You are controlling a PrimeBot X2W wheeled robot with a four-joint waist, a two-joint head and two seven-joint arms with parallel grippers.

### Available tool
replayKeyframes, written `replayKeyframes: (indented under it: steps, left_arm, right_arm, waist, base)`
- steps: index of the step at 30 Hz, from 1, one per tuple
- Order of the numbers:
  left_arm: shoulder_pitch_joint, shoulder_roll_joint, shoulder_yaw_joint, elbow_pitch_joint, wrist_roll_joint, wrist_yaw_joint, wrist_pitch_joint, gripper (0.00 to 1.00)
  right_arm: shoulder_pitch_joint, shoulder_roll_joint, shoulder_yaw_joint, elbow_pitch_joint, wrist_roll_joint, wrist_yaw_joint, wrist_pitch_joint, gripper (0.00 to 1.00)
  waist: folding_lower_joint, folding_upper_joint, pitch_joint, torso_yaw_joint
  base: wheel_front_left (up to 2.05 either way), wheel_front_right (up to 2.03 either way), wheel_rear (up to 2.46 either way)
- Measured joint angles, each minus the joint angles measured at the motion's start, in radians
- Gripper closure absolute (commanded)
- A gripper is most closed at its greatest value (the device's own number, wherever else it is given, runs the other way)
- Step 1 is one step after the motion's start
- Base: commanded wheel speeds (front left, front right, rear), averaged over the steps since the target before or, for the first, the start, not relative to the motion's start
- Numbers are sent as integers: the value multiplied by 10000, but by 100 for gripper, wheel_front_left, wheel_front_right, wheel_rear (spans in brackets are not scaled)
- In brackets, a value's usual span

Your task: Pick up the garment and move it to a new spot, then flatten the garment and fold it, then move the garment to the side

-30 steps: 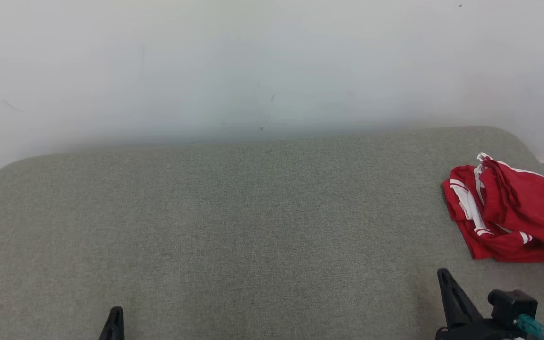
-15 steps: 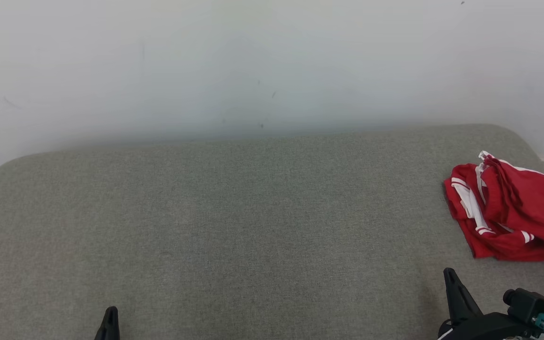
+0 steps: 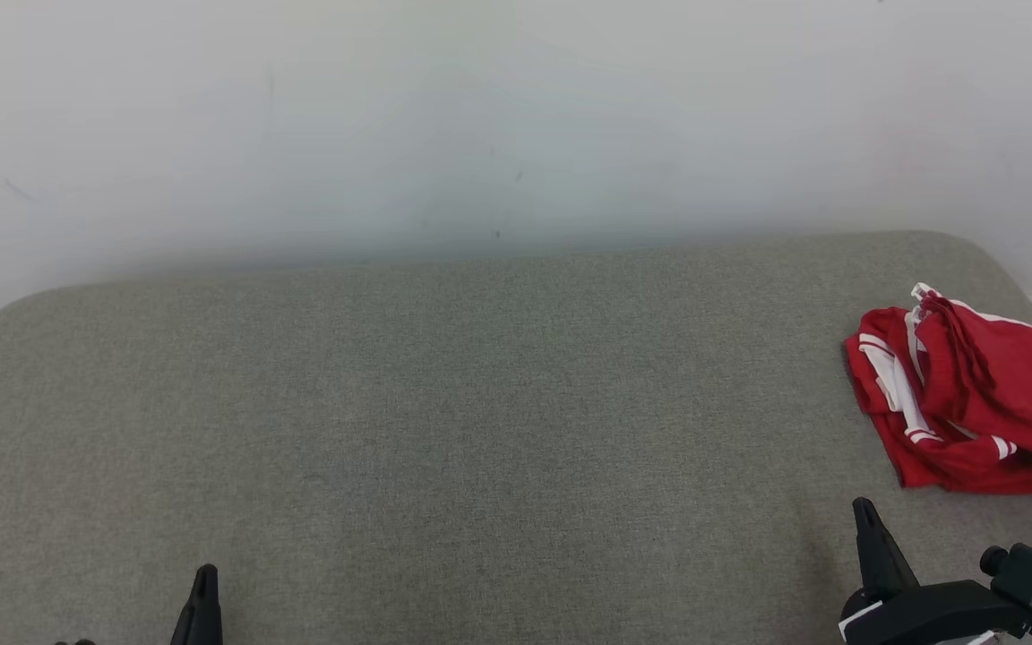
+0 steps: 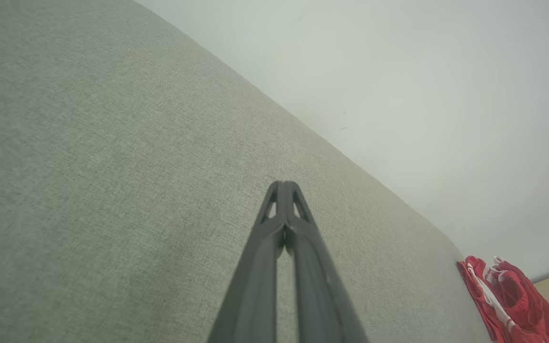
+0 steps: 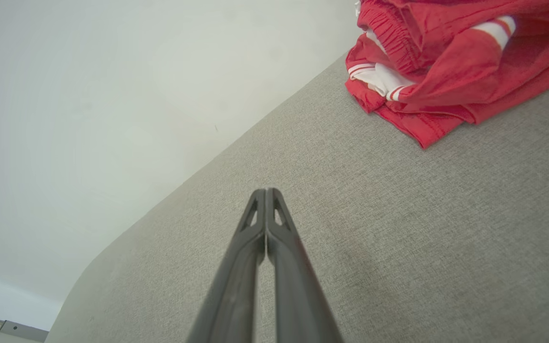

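The red garment [image 3: 973, 421] lies in a rumpled, loosely doubled heap at the cushion's [image 3: 480, 403] right end. That suits a pile awaiting pickup or one already folded and set aside (the creases don't settle it). The left tool [image 3: 205, 573] and right tool [image 3: 864, 512] are clenched on nothing. Should it need lifting, pinch a hem, not the bulge. Since a second ago only the view tilted slightly and both tools turned and edged sideways.

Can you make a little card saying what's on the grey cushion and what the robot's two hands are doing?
surface: grey fabric surface, white wall behind
garment: red with white stripes, bunched up at the right end
left gripper: shut, empty, over bare fabric
right gripper: shut, empty, near the garment, not touching
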Motion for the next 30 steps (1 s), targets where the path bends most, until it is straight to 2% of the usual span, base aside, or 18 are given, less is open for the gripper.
replayKeyframes:
  steps: [30]
  left_arm:
    - [-503, -10, 121, -111, -3695, 0, 1001, 100]
  right_arm:
    - [-7, 420, -727, -721, 3204, 0, 917, 100]
  waist:
    - [0, 0, 168, 36]
  base:
    - [0, 0, 0]
